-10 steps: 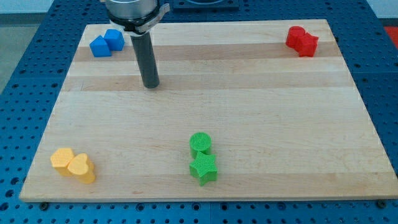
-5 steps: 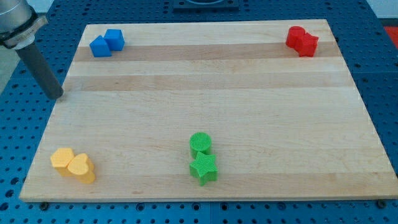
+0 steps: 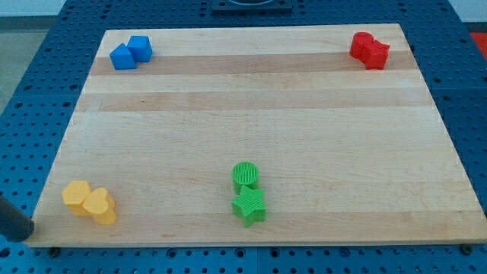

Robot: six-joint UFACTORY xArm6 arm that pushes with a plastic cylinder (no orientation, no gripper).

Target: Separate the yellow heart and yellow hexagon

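The yellow hexagon (image 3: 75,196) and the yellow heart (image 3: 100,205) sit touching each other near the board's bottom left corner, the hexagon to the left. My tip (image 3: 23,233) shows at the view's bottom left edge, off the wooden board (image 3: 259,114), on the blue perforated surface. It is left of and slightly below the yellow hexagon, apart from it. Most of the rod is cut off by the view's left edge.
Two blue blocks (image 3: 131,53) touch at the board's top left. Two red blocks (image 3: 369,49) touch at the top right. A green cylinder (image 3: 245,175) sits against a green star (image 3: 249,207) at the bottom middle.
My rod has moved from the board's upper left, past the left edge, down to the view's bottom left corner. No block has moved.
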